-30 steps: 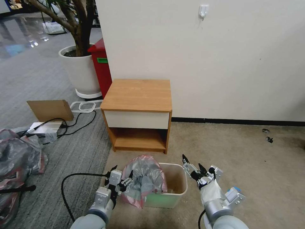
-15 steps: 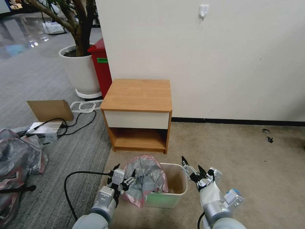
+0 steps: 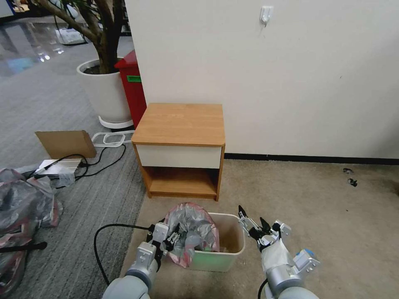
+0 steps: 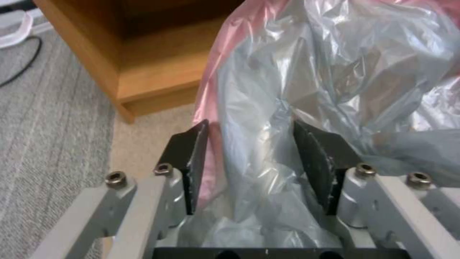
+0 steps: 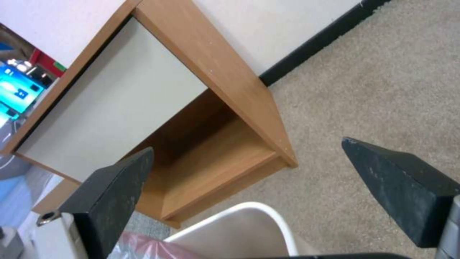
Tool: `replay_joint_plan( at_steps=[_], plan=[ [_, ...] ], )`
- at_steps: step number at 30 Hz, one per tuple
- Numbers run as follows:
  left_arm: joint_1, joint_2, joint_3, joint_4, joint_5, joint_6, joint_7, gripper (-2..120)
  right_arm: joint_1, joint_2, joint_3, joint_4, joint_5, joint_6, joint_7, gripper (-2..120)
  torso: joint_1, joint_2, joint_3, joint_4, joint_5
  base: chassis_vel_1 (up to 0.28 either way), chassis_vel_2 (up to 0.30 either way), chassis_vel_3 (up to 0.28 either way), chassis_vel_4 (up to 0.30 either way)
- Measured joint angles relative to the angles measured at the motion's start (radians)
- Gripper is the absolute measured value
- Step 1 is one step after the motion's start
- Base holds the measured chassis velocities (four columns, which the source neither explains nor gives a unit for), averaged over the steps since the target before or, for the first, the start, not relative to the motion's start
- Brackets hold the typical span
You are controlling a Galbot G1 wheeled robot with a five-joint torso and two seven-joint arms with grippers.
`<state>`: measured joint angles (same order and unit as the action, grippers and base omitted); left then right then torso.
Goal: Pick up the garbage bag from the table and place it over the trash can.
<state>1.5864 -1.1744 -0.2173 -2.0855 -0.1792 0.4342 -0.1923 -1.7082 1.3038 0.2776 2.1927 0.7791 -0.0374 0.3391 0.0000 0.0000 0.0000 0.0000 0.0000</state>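
Beige carpet [image 3: 316,216] ran along a cream wall, meeting grey striped carpet on the robot's left. In the head view, the wooden nightstand [image 3: 179,124] stood against the wall, straight ahead of both grippers, and the cream trash can [image 3: 226,249] sat on the floor between them. The left gripper [image 3: 169,240] was beside the can's left edge, its fingers set around a fold of the garbage bag [image 3: 192,228], which was bunched over the can's left half with its pink rim hanging outside. The right gripper [image 3: 252,222] hovered just beyond the can's right rim, fingers spread and holding nothing. A red bin [image 3: 132,85] and a potted tree [image 3: 104,87] stood far ahead to the left.

From the left wrist, the two black pads [image 4: 314,162] bracketed crinkled grey plastic of the bag [image 4: 307,72], apparently still a little apart; whether they pinched it could not be told. The nightstand's niche [image 4: 158,72] lay beyond.

From the right wrist, wide-parted fingertips [image 5: 115,187] framed the nightstand [image 5: 120,104], with the can's rim [image 5: 268,216] and a scrap of pink bag [image 5: 143,248] near the gripper.
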Motion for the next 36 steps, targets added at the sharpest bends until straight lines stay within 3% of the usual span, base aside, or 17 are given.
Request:
replay_joint_plan(
  at_steps=[12,21,25,26,28,30,36],
  plan=[
    [-0.006,-0.017,0.015,0.013,-0.007,0.019,-0.033,15,0.007,-0.014,-0.004,0.026,-0.026,-0.005,-0.003,100,0.000,0.000,0.000,-0.0001,-0.0001,0.000,0.000,0.000,0.000],
    [0.016,-0.017,-0.014,0.009,0.006,-0.178,-0.029,8,0.019,-0.120,-0.095,0.116,-0.014,-0.153,-0.022,100,0.000,0.000,0.000,0.0000,-0.0001,0.000,0.000,0.000,0.000],
    [0.032,-0.011,-0.048,0.001,0.052,-0.310,0.017,7,0.075,-0.147,-0.168,0.150,0.134,-0.282,0.064,100,0.000,0.000,0.000,0.0001,0.0001,0.000,0.000,0.000,0.000],
    [0.032,-0.011,-0.048,0.001,0.052,-0.310,0.017,7,0.075,-0.147,-0.168,0.150,0.134,-0.282,0.064,100,0.000,0.000,0.000,0.0001,0.0001,0.000,0.000,0.000,0.000],
    [0.035,-0.010,-0.060,-0.001,0.078,-0.366,0.043,7,0.114,-0.141,-0.183,0.154,0.272,-0.327,0.131,100,0.000,0.000,0.000,0.0001,0.0000,0.000,0.000,0.000,0.000],
    [0.037,-0.009,-0.068,-0.001,0.099,-0.414,0.058,7,0.142,-0.124,-0.182,0.155,0.420,-0.332,0.194,100,0.000,0.000,0.000,0.0001,0.0000,0.000,0.000,0.000,0.000],
    [0.041,-0.009,-0.073,-0.001,0.108,-0.448,0.070,7,0.153,-0.096,-0.163,0.160,0.577,-0.305,0.252,100,0.000,0.000,0.000,0.0001,0.0000,0.000,0.000,0.000,0.000]
  ],
)
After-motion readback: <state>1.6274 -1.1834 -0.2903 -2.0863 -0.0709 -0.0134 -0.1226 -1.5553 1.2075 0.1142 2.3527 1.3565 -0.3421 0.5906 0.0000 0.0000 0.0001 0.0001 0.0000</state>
